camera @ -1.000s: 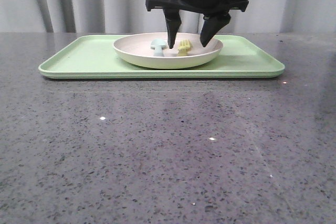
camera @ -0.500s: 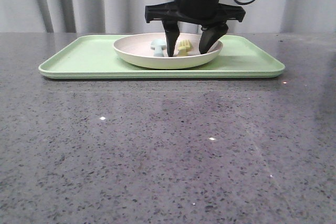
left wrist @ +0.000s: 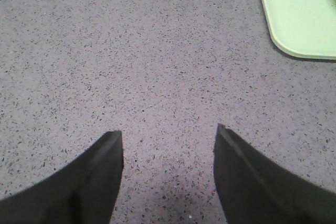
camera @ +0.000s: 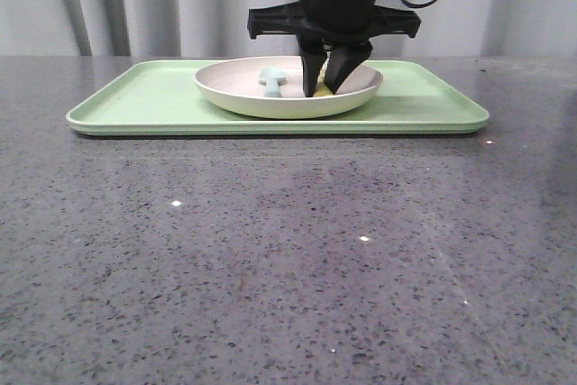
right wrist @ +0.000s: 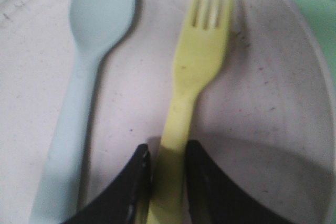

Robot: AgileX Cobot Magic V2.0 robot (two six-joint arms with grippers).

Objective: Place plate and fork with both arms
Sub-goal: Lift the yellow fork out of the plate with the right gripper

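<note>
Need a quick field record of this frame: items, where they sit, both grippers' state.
plate: on the green tray
fork: yellow, lying in the plate, handle between the right gripper jaws
spoon: light blue, lying in the plate beside the fork, untouched
right gripper: down in the plate, jaws closing on the fork handle
left gripper: jaws open, empty, over the bare table near a tray corner
</note>
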